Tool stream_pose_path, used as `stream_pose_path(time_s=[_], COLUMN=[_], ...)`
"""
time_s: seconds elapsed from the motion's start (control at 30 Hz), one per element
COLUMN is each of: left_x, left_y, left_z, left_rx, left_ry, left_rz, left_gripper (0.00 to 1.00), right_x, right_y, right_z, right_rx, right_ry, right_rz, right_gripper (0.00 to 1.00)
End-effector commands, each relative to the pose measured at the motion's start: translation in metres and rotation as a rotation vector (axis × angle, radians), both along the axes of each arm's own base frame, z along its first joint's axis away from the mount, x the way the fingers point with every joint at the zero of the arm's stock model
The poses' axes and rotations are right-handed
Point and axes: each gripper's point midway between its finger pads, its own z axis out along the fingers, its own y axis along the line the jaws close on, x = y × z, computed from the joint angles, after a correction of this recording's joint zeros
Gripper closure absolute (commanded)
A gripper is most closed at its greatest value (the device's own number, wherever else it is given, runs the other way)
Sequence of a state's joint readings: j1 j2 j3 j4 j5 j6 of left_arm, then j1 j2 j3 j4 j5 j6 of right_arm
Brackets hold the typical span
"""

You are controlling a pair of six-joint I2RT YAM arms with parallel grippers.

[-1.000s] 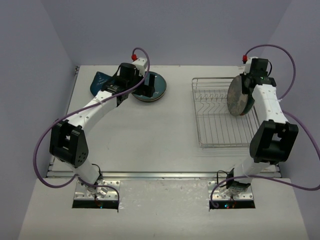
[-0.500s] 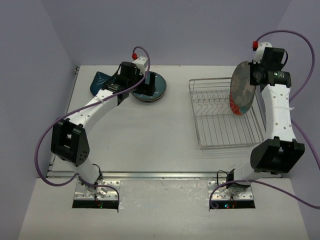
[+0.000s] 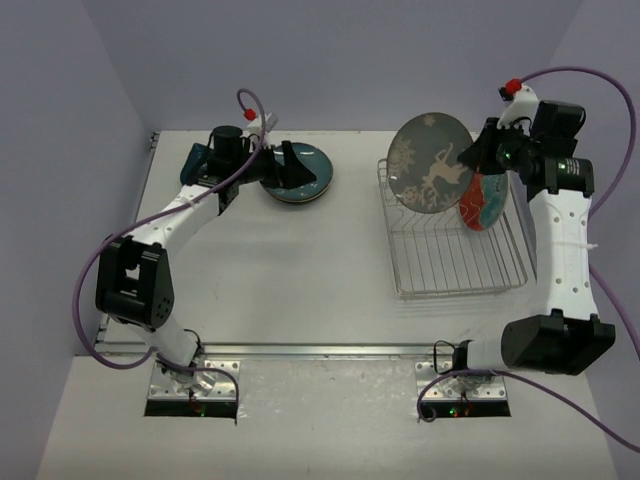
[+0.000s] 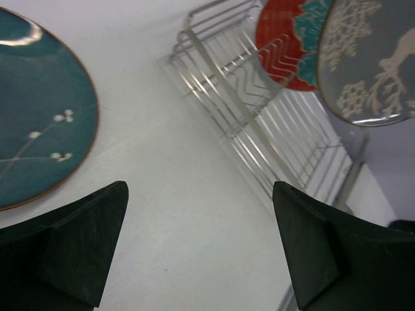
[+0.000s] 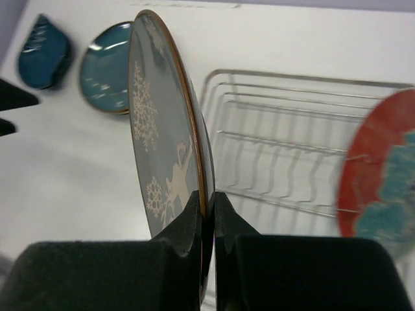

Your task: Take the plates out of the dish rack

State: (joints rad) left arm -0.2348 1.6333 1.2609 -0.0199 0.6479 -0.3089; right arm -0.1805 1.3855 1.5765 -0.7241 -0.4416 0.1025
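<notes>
The right gripper (image 5: 209,198) pinches the lower rim of a grey-blue plate (image 3: 430,162) marked with a pale deer and snowflakes, its fingers pressed together on either face. The plate stands on edge in front of the gripper, raised over the far left corner of the dish rack (image 3: 450,262). Just to the gripper's right, a plate (image 3: 484,202) that is red on one side and teal on the other stands upright among the rack's tines. Across the table (image 3: 300,285), the left gripper (image 4: 198,214) hangs with its fingers spread wide, holding nothing. A teal plate (image 4: 32,129) with small white blossoms lies flat just to its left. The rack sits well ahead of this gripper. A dark blue teardrop-shaped dish (image 5: 44,52) lies behind its wrist.
</notes>
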Motion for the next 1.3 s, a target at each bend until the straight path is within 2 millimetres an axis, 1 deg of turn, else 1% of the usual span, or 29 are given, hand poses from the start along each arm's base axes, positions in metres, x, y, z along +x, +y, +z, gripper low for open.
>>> stream_pose_path(time_s=[0.0,0.07,0.17,0.27,0.33,0.37,0.4,0.43,0.5,0.57,0.67,0.73,0.8,0.83,0.87,0.9,0.93,0.97,1.0,1.03,1.07,1.1,1.13,1.17,1.2,1.23,1.27], left_x=[-0.045,-0.052,-0.06,-0.065,-0.067,-0.07,-0.072,-0.073,-0.075,-0.079,-0.084,-0.087,-0.084,-0.081,-0.078,-0.072,-0.062,-0.049,-0.038,-0.023,-0.015,-0.002,0.016,0.028,0.036,0.051,0.06], left_y=[-0.041,-0.046,-0.056,-0.065,-0.069,-0.072,-0.074,-0.075,-0.076,-0.076,-0.077,-0.076,-0.072,-0.069,-0.065,-0.059,-0.05,-0.038,-0.028,-0.013,-0.006,0.006,0.022,0.036,0.044,0.056,0.063], left_z=[0.054,0.056,0.055,0.046,0.039,0.034,0.033,0.032,0.031,0.03,0.033,0.031,0.03,0.029,0.028,0.028,0.027,0.023,0.023,0.016,0.015,0.013,0.009,0.005,0.0,0.0,-0.003], left_rx=[-0.213,-0.24,-0.259,-0.261,-0.264,-0.269,-0.28,-0.286,-0.3,-0.311,-0.326,-0.328,-0.33,-0.331,-0.335,-0.342,-0.348,-0.352,-0.356,-0.358,-0.359,-0.36,-0.363,-0.366,-0.366,-0.359,-0.348], left_ry=[-0.055,-0.04,-0.028,0.009,0.033,0.052,0.061,0.069,0.084,0.095,0.097,0.109,0.118,0.122,0.127,0.134,0.143,0.149,0.149,0.164,0.169,0.173,0.179,0.184,0.19,0.176,0.174], left_rz=[-0.272,-0.306,-0.333,-0.349,-0.357,-0.367,-0.374,-0.38,-0.391,-0.411,-0.435,-0.453,-0.443,-0.431,-0.417,-0.394,-0.358,-0.317,-0.281,-0.226,-0.197,-0.153,-0.094,-0.051,-0.025,0.021,0.049], left_gripper=[0.13,0.16,0.19,0.25,0.29,0.33,0.37,0.42,0.53,0.63,0.73,0.88,0.97,1.0,1.0,1.0,1.0,1.0,1.0,1.0,1.0,1.0,1.0,1.0,1.0,1.0,1.0], right_x=[-0.017,-0.02,-0.024,-0.03,-0.032,-0.034,-0.034,-0.035,-0.033,-0.035,-0.034,-0.031,-0.029,-0.027,-0.025,-0.024,-0.023,-0.02,-0.019,-0.017,-0.017,-0.014,-0.011,-0.009,-0.009,-0.006,-0.004], right_y=[0.073,0.085,0.1,0.119,0.126,0.133,0.138,0.142,0.142,0.152,0.154,0.154,0.152,0.151,0.149,0.147,0.145,0.141,0.138,0.133,0.131,0.127,0.121,0.117,0.115,0.108,0.103], right_z=[0.039,0.032,0.027,0.02,0.017,0.015,0.011,0.009,0.005,0.003,0.0,-0.003,-0.006,-0.009,-0.011,-0.014,-0.015,-0.019,-0.021,-0.024,-0.025,-0.028,-0.031,-0.032,-0.033,-0.037,-0.041], right_rx=[0.352,0.414,0.458,0.491,0.499,0.498,0.496,0.495,0.494,0.491,0.495,0.492,0.482,0.476,0.466,0.453,0.446,0.428,0.413,0.393,0.383,0.366,0.343,0.327,0.319,0.289,0.272], right_ry=[-0.074,-0.036,-0.014,0.013,0.02,0.027,0.036,0.043,0.049,0.055,0.064,0.072,0.087,0.097,0.107,0.116,0.12,0.12,0.117,0.11,0.105,0.1,0.094,0.09,0.093,0.098,0.103], right_rz=[0.311,0.356,0.401,0.455,0.47,0.484,0.492,0.5,0.494,0.513,0.513,0.506,0.486,0.475,0.461,0.444,0.433,0.407,0.385,0.352,0.338,0.309,0.27,0.245,0.236,0.191,0.167], right_gripper=[1.0,1.0,1.0,1.0,1.0,1.0,1.0,1.0,1.0,1.0,1.0,1.0,0.99,0.97,0.88,0.77,0.7,0.53,0.4,0.23,0.15,0.08,0.03,0.01,0.01,0.01,0.01])
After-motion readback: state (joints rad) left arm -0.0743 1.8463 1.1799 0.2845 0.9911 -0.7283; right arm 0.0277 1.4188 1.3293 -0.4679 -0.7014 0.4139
